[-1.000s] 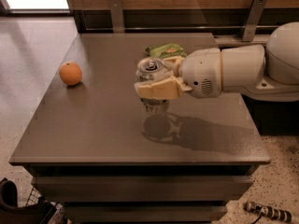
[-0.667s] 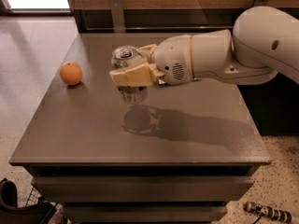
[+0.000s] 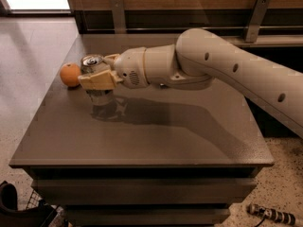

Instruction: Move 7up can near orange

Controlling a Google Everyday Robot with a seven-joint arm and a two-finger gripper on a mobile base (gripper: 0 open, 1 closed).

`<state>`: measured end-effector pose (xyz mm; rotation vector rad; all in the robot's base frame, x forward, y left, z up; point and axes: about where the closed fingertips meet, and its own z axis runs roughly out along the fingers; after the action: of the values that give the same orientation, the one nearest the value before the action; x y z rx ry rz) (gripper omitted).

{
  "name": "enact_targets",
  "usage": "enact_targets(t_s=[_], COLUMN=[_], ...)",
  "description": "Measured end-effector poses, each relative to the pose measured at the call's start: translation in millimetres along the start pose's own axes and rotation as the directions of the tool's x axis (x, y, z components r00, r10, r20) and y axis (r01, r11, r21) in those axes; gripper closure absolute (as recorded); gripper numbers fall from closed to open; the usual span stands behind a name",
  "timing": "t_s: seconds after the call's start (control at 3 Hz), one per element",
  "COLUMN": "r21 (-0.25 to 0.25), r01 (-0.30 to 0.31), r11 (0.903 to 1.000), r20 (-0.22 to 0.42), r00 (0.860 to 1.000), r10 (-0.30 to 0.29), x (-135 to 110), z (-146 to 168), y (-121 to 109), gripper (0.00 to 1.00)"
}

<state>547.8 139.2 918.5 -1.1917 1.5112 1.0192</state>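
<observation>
The 7up can (image 3: 93, 63) is a silver can with a pull-tab top, held upright in my gripper (image 3: 98, 74) just above the grey table (image 3: 156, 136). The gripper's fingers are shut on the can's sides, and the near finger (image 3: 97, 81) covers most of its body. The orange (image 3: 70, 74) sits on the table's left side, right beside the can on its left, with a very small gap. My white arm reaches in from the right across the table.
The table's left edge runs close past the orange. A wooden wall with metal brackets (image 3: 118, 13) stands behind the table. A dark object (image 3: 14, 207) lies on the floor at lower left and a tool (image 3: 270, 215) at lower right.
My gripper has carried the can leftward across the table, from near the middle to right beside the orange. The green bag behind it is now hidden by my arm.
</observation>
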Motion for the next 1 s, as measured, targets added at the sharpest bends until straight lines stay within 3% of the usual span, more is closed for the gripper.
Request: enact_targets(t_s=[0.33,1.0], r21=[-0.016,-0.004], r01=[0.067,0.152], r11=[0.9976,0.9884], r20=[0.009,0.031], r00=[0.998,0.988], r10=[-0.067,-0.152], x=[14.5,22.3], z=[30.9,49.7], y=[-12.8,-33.2], gripper=[1.0,0.98])
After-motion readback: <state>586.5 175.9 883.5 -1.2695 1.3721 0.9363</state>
